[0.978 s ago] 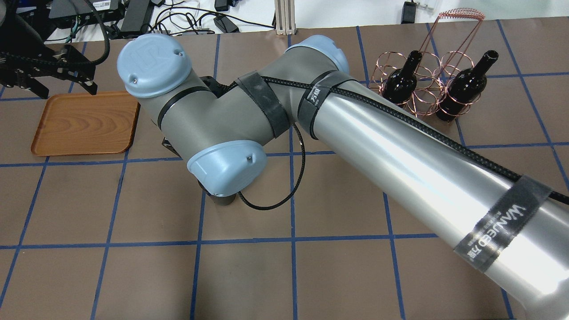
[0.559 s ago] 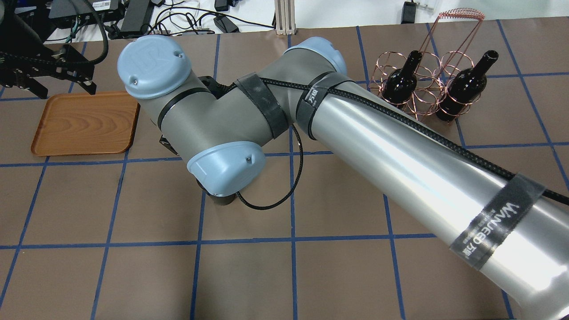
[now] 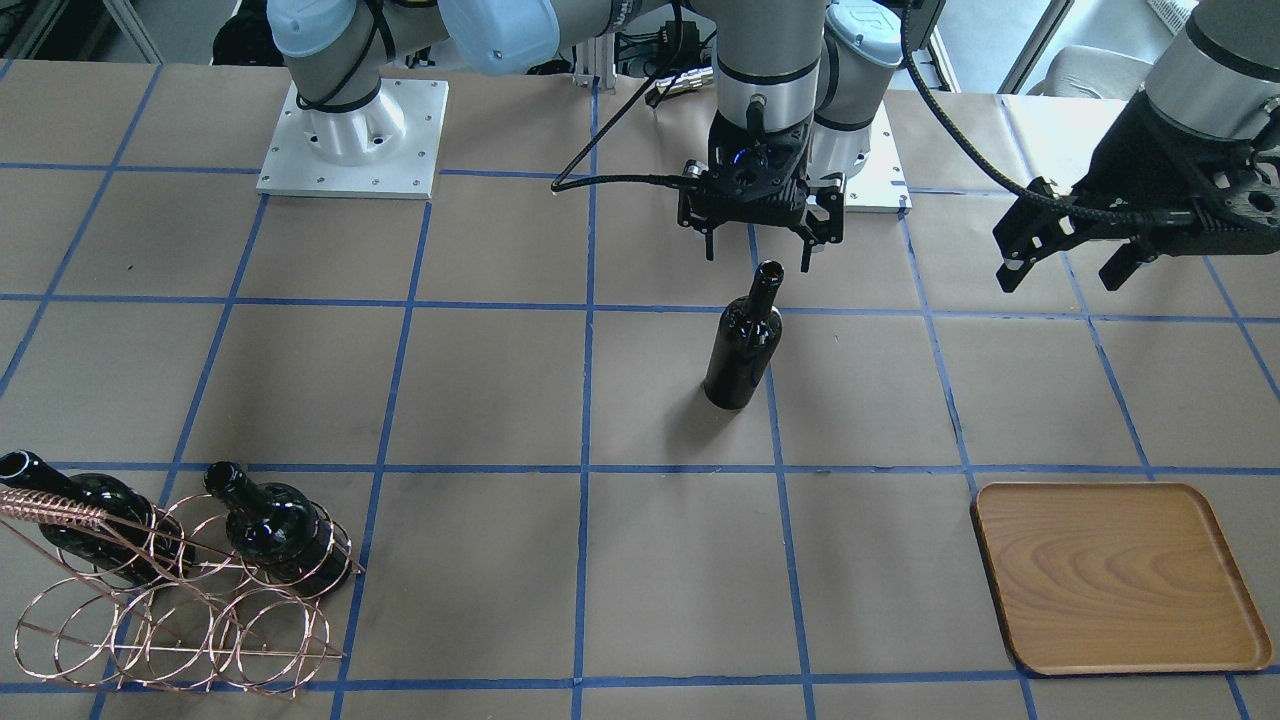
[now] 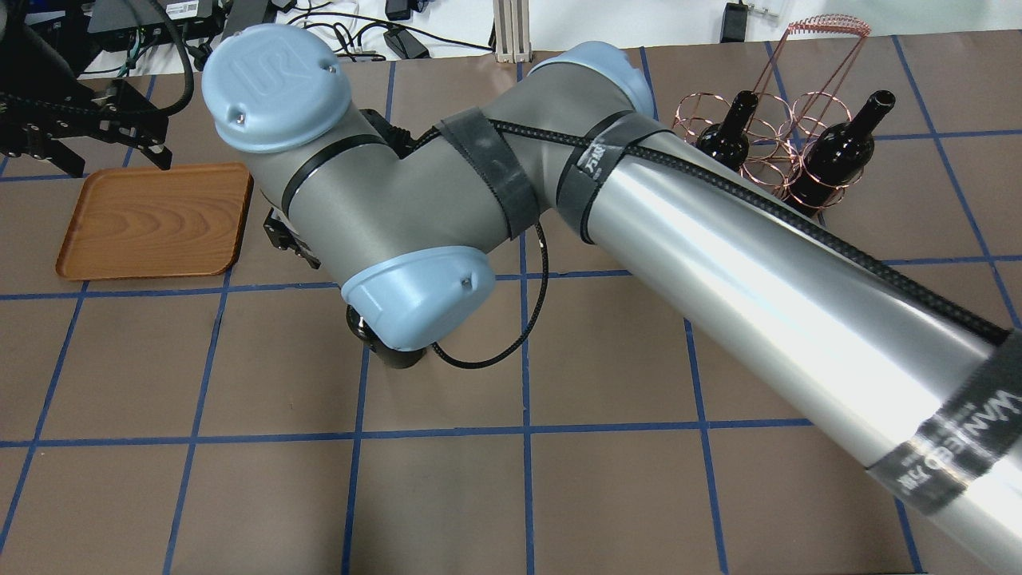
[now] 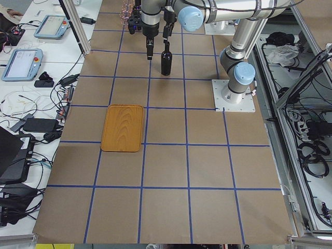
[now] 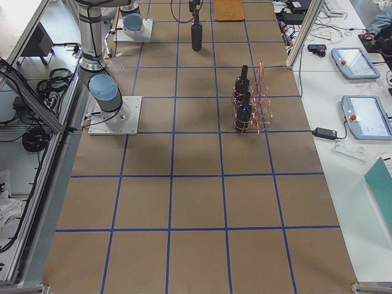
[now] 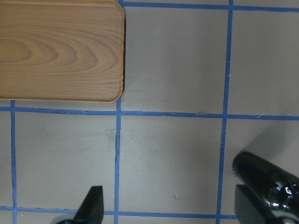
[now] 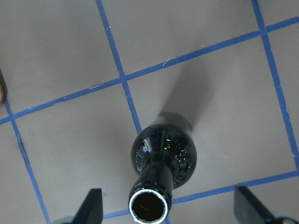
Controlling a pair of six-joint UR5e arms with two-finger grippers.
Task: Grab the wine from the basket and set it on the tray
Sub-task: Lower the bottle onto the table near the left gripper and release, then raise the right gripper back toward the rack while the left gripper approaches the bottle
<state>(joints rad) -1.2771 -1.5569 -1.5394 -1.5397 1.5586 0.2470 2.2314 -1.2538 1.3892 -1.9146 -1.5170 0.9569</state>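
One wine bottle (image 3: 743, 345) stands upright on the brown table, on a blue tape line between basket and tray. My right gripper (image 3: 758, 252) hangs open just above its mouth, not touching; the right wrist view shows the bottle (image 8: 163, 161) from above between the spread fingertips (image 8: 93, 205). In the overhead view the right arm hides most of it. The wooden tray (image 3: 1120, 580) lies empty. My left gripper (image 3: 1058, 278) is open and empty, hovering near the tray (image 4: 152, 220). The left wrist view shows the tray (image 7: 60, 49) and the bottle (image 7: 266, 184).
The copper wire basket (image 3: 180, 610) stands at the table's right end and holds two more bottles (image 4: 722, 140) (image 4: 838, 156). My right arm's forearm (image 4: 758, 263) crosses the middle of the overhead view. Cables and devices lie beyond the table's far edge.
My right arm has risen and shifted slightly, looming larger in the overhead view. The left gripper, tray and basket have stayed put.
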